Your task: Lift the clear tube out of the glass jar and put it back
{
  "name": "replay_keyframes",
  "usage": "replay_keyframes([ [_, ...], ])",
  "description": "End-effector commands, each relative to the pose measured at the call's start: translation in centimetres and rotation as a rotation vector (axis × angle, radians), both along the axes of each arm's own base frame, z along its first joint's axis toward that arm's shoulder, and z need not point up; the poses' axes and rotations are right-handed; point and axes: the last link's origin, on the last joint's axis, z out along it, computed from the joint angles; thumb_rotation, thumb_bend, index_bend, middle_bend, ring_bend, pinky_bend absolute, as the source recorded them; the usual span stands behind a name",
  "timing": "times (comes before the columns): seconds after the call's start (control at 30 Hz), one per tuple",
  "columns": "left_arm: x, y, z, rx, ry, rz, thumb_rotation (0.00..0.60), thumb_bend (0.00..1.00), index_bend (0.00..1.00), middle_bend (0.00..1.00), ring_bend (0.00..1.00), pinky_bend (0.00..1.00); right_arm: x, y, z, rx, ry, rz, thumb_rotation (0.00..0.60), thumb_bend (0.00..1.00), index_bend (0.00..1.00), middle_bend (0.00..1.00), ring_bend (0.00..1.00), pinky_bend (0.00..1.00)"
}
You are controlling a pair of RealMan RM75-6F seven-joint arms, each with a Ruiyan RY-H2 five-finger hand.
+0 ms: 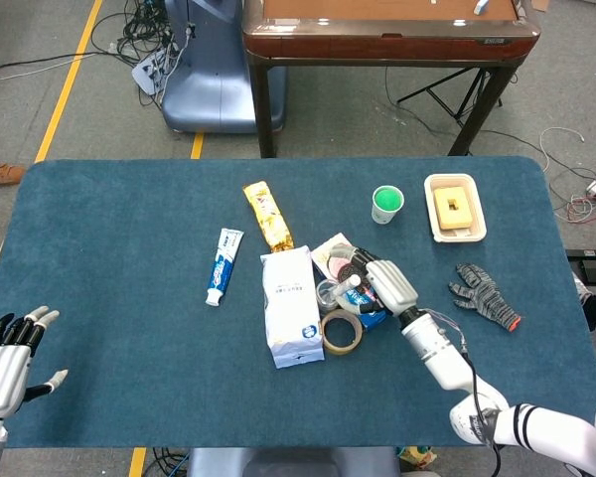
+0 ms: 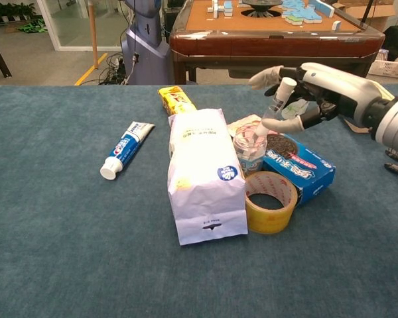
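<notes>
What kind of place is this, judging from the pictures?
Probably an indoor robot test lab or workshop: loose cables lie on the floor, yellow floor tape marks out zones, and a blue-covered table carries assorted household items.

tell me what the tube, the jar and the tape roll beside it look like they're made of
Clear tube: likely transparent plastic, since the background shows through it, with a white cap.
Glass jar: clear glass or plastic, glossy, its contents visible through the wall.
Tape roll: yellowish translucent packing tape, shiny, probably wound on a cardboard core.
</notes>
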Motion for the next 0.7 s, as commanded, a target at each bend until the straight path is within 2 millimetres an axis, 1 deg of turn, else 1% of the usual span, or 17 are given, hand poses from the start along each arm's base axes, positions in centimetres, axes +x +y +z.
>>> replay_keyframes([
  [0.03, 0.0, 0.1, 0.1, 0.003, 0.001, -0.002, 0.600, 0.17, 0.17, 0.12, 0.16, 0.06, -0.9, 0.5, 1.7, -0.071, 0.013, -0.001, 0.600, 0.35, 0.13, 0.11, 0.12, 0.20],
  [0.17, 0.0, 0.3, 0.2, 0.008, 0.002, -0.005, 0.600, 0.17, 0.17, 0.12, 0.16, 0.06, -3.0, 1.7, 4.3, -0.173, 0.078, -0.034, 0.600, 0.35, 0.13, 0.13, 0.12, 0.20],
  [0.23, 0.1, 0.4, 0.1, 0.009, 0.002, -0.011, 0.600, 0.17, 0.17, 0.12, 0.16, 0.06, -4.4, 2.6, 5.8, -0.218, 0.130, -0.064, 0.600, 0.35, 0.13, 0.14, 0.12, 0.20],
  [0.27, 0.2, 0.5, 0.0, 0.011, 0.003, -0.015, 0.600, 0.17, 0.17, 0.12, 0.16, 0.06, -5.3, 3.2, 6.7, -0.240, 0.161, -0.084, 0.600, 0.35, 0.13, 0.15, 0.12, 0.20],
  [0.37, 0.4, 0.6, -0.1, 0.016, 0.007, -0.021, 0.600, 0.17, 0.17, 0.12, 0.16, 0.06, -7.2, 4.8, 8.4, -0.270, 0.235, -0.137, 0.600, 0.35, 0.13, 0.15, 0.12, 0.20],
  [0.47, 0.9, 0.7, -0.4, 0.021, 0.009, -0.034, 0.600, 0.17, 0.17, 0.12, 0.16, 0.06, -9.1, 6.8, 10.6, -0.313, 0.314, -0.201, 0.600, 0.35, 0.13, 0.16, 0.12, 0.20],
  [0.63, 1.5, 0.9, -0.8, 0.024, 0.011, -0.046, 0.600, 0.17, 0.17, 0.12, 0.16, 0.06, -11.5, 10.0, 13.0, -0.338, 0.417, -0.295, 0.600, 0.35, 0.13, 0.16, 0.12, 0.20],
  [0.7, 1.6, 0.9, -0.9, 0.025, 0.011, -0.051, 0.600, 0.17, 0.17, 0.12, 0.16, 0.06, -12.0, 10.9, 13.4, -0.348, 0.422, -0.320, 0.600, 0.35, 0.13, 0.17, 0.12, 0.20],
])
